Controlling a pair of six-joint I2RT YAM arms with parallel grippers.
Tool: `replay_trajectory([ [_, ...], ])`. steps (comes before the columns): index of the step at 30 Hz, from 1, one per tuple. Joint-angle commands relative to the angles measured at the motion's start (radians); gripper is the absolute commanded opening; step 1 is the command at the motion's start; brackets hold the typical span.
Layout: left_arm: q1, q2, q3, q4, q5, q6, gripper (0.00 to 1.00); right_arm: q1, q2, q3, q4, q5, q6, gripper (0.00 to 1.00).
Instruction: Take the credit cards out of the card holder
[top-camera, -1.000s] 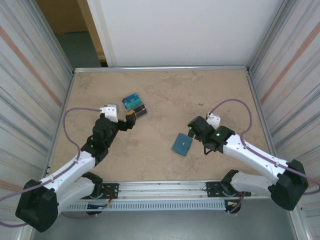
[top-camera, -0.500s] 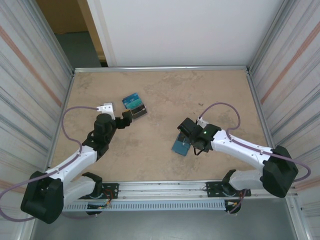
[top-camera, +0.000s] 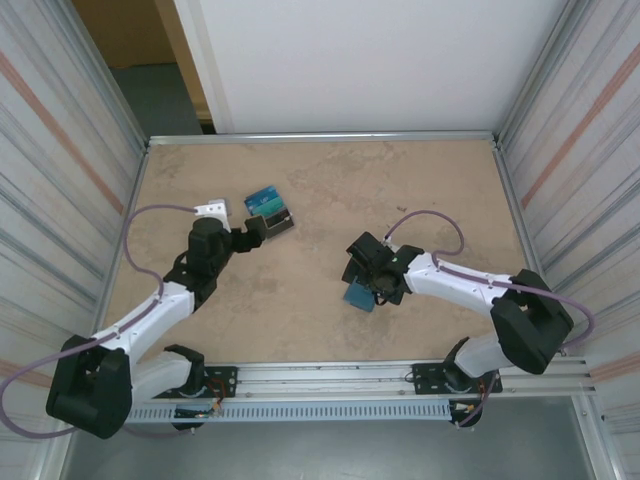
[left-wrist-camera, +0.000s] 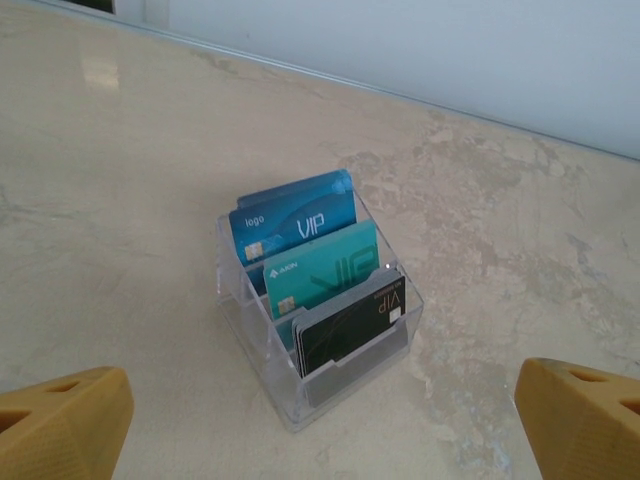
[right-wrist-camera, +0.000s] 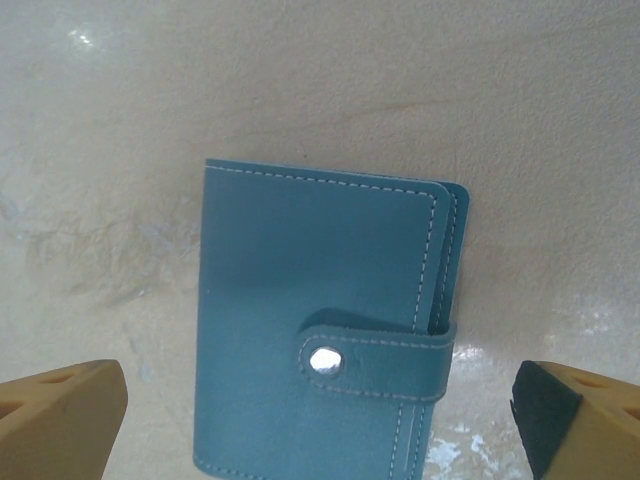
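card holder (right-wrist-camera: 300, 260): flat on the table (right-wrist-camera: 300, 90); shut, strap (right-wrist-camera: 400, 358) snapped; directly under the right gripper (right-wrist-camera: 318, 430)
right gripper: fingers spread wide either side of it; holding nothing
left gripper (left-wrist-camera: 322, 420): also wide open, empty; facing a clear stand (left-wrist-camera: 250, 330) of cards
risk: a pinch with the snap done won't open it; it's thin and flat, so fingertips may skid it across the table rather than lift it
hidden: credit cards inside, if any; the cover blocks them; fingertip height above the table is unclear
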Motion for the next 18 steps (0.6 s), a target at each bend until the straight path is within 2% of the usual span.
replay_trajectory([
  [1, 0.006, 0.021, 0.028, -0.015, 0.032, -0.02, 0.99, -0.007, 0.044, 0.027, -0.013, -0.006, 0.009, 0.99],
  [18, 0.006, 0.023, 0.039, -0.029, 0.047, 0.0, 0.99, 0.001, 0.181, 0.032, 0.063, -0.073, 0.01, 0.99],
])
